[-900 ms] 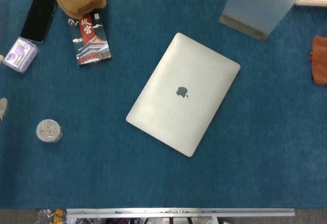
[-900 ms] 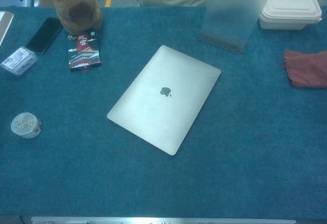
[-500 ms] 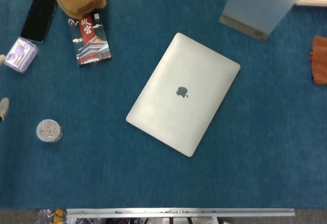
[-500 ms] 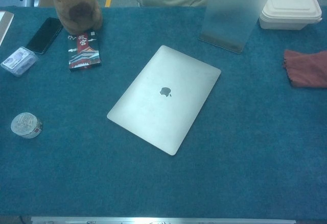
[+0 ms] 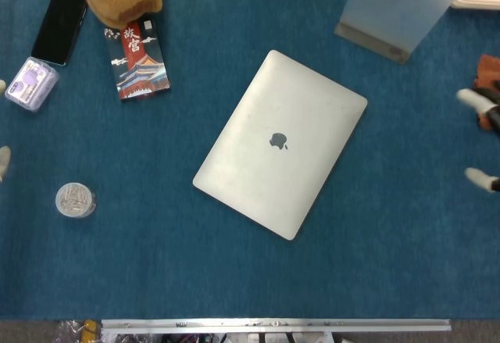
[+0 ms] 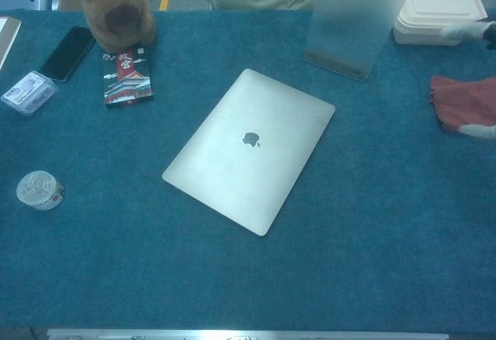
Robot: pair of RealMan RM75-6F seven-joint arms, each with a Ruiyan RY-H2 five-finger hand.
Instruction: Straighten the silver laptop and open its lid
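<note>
Left robot hand [image 5: 3,159]: only pale fingertips show at the left frame edge, so its state cannot be told. Silver laptop [image 5: 281,143]: lid closed, lying skewed at mid-worktop [image 5: 156,265], touched by nothing. Right robot hand [image 5: 483,140]: enters at the right edge beside a red cloth [image 6: 463,101], fingertips apart and holding nothing, well clear of the laptop.

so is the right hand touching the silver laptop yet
Apart. The head view shows the right hand only at the frame's right edge, with bare blue table between its fingers and the closed silver laptop.
</note>
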